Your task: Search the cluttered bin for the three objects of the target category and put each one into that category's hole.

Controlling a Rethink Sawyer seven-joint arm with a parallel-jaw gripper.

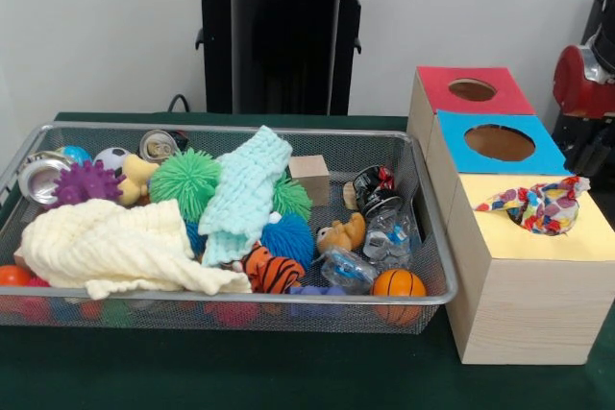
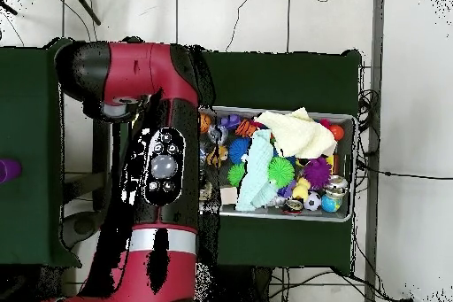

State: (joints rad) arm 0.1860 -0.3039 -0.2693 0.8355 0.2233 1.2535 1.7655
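Observation:
The wire-mesh bin (image 1: 240, 295) stands on the green table, full of mixed toys; it also shows in the overhead view (image 2: 350, 123). One spotted fabric bundle (image 1: 543, 206) lies on the yellow-topped box (image 1: 538, 245), sunk partly into its hole, which it mostly covers. No other spotted bundle shows in the bin. Part of the red and black arm (image 1: 588, 79) stands at the right edge, behind the boxes. In the overhead view the arm (image 2: 164, 166) covers the boxes. The gripper shows partly in the front view.
The blue-topped box (image 1: 459, 156) and the red-topped box (image 1: 437, 84) stand behind the yellow one. In the bin lie a cream cloth (image 1: 115, 247), a mint cloth (image 1: 245, 194), a tiger-striped plush (image 1: 271, 271), green (image 1: 184, 180) and purple (image 1: 86, 182) spiky balls and an orange ball (image 1: 398, 285).

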